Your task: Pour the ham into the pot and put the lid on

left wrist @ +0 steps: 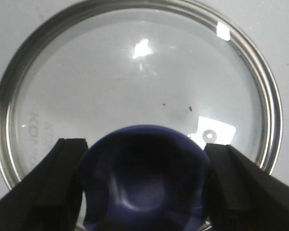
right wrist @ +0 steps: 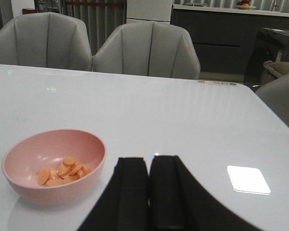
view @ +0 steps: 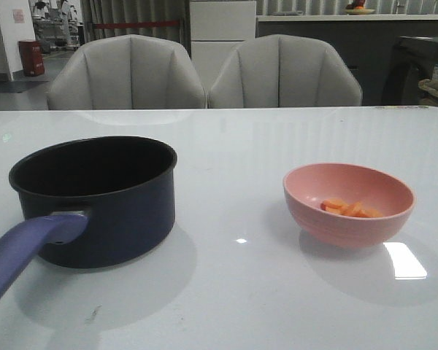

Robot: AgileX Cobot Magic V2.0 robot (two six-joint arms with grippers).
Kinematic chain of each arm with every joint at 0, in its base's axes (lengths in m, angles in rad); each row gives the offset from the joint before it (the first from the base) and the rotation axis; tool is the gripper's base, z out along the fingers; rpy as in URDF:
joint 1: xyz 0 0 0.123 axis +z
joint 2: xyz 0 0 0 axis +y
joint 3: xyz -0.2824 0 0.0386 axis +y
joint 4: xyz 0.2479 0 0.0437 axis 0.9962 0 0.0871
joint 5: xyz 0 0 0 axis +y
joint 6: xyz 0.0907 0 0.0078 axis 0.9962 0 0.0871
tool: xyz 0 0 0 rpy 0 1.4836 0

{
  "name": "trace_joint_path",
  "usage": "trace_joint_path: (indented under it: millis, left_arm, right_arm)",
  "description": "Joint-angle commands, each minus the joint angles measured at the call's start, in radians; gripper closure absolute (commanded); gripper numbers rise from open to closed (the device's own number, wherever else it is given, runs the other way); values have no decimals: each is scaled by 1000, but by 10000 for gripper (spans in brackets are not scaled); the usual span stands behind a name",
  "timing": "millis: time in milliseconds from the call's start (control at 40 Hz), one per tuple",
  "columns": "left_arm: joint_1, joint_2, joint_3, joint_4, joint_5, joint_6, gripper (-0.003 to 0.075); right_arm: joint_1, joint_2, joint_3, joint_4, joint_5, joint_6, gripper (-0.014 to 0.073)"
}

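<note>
Spread left gripper [left wrist: 144, 192] fingers flank the lid's [left wrist: 135, 72] blue knob [left wrist: 144, 178]. Right gripper [right wrist: 149, 192] fingers press together near the pink bowl [view: 348, 204] of ham [view: 348, 209], well right of the pot [view: 95, 200].

Navy pot [view: 102, 200] upright, empty — orange ham [view: 348, 208] slices in bowl — glass lid [left wrist: 135, 91] flat.

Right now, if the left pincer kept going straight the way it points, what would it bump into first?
Most likely the blue knob of the glass lid: the left pincer is open with a finger on either side of it, though its distance from the knob is hard to judge.
</note>
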State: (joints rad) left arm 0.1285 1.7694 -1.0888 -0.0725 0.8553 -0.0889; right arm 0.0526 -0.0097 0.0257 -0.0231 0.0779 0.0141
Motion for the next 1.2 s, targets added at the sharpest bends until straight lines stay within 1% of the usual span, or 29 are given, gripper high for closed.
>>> trace_joint_path:
  millis: [0, 75, 125, 150, 325, 425, 575, 675, 875, 1100, 1175]
  left_arm:
    - [-1, -17, -20, -8, -24, -1, 262]
    - [-1, -17, -21, -4, -24, -1, 167]
    - [-1, -17, -24, -4, -26, -1, 121]
    - [-1, -17, -27, -2, -20, -1, 112]
    - [-12, -22, -101, 3, 37, 2, 113]
    - [-36, -46, -133, 3, 58, 41, 113]
    - [-71, -150, -135, 12, 56, 50, 113]
    - [-72, -254, -116, 17, 50, 50, 113]
    - [-72, -490, 0, 15, -74, 50, 113]
    - [-72, -788, 197, 5, -274, 50, 113]
    - [-87, -894, 275, 5, -324, 50, 113]
  right_arm:
    - [-6, -20, 10, -10, -78, 1, 456]
    - [-6, -20, 10, -10, -78, 1, 456]
    - [-6, -20, 10, -10, -78, 1, 456]
    - [-6, -20, 10, -10, -78, 1, 456]
    - [-6, -20, 10, -10, -78, 1, 456]
    - [-6, -20, 10, -10, -78, 1, 456]
    - [-6, -20, 10, -10, -78, 1, 456]
    - [-6, -20, 10, -10, -78, 1, 456]
    - [-6, -20, 10, -10, -78, 1, 456]
    - [-6, -20, 10, -10, -78, 1, 456]
    - [-6, -20, 10, -10, -78, 1, 456]
